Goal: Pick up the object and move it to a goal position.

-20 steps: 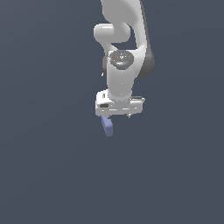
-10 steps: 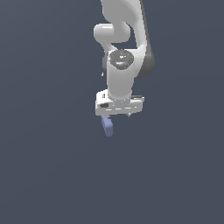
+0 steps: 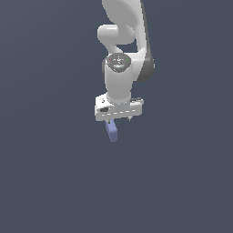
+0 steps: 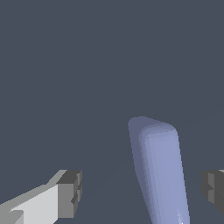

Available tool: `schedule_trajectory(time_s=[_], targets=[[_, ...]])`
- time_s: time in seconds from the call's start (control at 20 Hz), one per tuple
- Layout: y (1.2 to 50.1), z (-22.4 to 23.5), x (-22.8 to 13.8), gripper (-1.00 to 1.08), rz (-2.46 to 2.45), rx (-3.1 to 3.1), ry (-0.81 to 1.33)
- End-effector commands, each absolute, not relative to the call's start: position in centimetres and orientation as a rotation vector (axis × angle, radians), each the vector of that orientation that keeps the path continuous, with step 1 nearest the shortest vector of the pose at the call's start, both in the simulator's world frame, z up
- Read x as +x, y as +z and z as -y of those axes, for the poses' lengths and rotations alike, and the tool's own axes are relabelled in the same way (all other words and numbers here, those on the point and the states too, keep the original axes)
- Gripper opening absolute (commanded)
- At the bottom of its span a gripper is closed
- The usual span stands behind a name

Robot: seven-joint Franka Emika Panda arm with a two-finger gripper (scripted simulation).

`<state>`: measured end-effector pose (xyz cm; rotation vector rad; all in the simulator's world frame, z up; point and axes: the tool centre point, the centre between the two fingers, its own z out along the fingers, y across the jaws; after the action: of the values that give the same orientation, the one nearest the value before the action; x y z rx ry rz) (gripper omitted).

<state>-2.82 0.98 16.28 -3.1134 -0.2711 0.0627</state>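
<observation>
The object is a small periwinkle-blue elongated block with rounded edges. In the exterior view it pokes out from under the white gripper, which hangs right over it. In the wrist view the object lies between the two dark fingertips, nearer one fingertip than the other. It touches neither of them. The gripper is open wide, with its jaws on either side of the block. The exterior view hides most of the fingers behind the hand.
The white arm rises behind the gripper toward the top of the exterior view. A plain dark grey-blue surface fills the rest of both views, and no goal marker shows.
The hand has shifted slightly toward the exterior view's left. The block stays in the same place beneath it.
</observation>
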Motion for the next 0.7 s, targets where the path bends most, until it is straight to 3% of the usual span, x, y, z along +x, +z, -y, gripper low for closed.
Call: schedule_trajectory(time_s=[0.0, 0.65], targets=[[15.9, -0.1, -3.2, 1.0, 0.322, -3.111, 0.049], [14.6, 2.9, -4.8, 1.0, 0.513, -3.099, 0.002]])
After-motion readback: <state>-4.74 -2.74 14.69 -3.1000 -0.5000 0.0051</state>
